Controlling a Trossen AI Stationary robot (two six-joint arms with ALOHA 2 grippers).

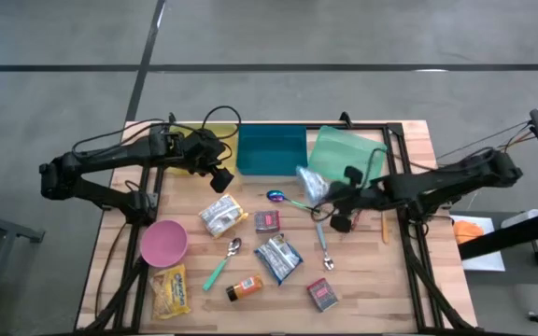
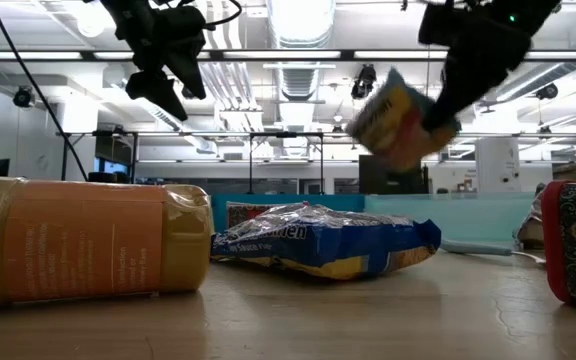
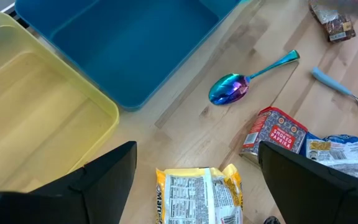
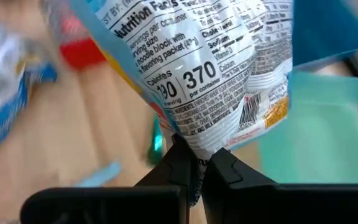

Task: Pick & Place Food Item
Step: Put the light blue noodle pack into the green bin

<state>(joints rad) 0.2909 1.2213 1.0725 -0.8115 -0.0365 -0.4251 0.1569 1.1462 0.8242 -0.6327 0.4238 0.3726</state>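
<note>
Clamped tight in the right pincer [image 4: 194,163]: a noodle packet [image 4: 197,74], pinched by its lower edge, with the nutrition label facing the wrist camera. Held clear above the wooden table [image 1: 372,280], as seen in the low view [image 2: 400,118]. Just below and beside this pincer: a shiny purple spoon [image 1: 278,196], a small red spice box [image 1: 267,221] and a blue-handled spoon [image 1: 323,245]. Right behind it: a green tray [image 1: 344,149], and next to that a blue tray [image 1: 271,149]. Farther away, on the other side: the left pincer [image 3: 194,180], fingers [image 3: 104,174] wide apart, holding nothing, hanging over a second packet [image 3: 197,193]. Beyond it: a yellow tray [image 3: 36,112]. Nearer the table front: a pink bowl [image 1: 163,243] and an orange bottle [image 1: 244,287].
</note>
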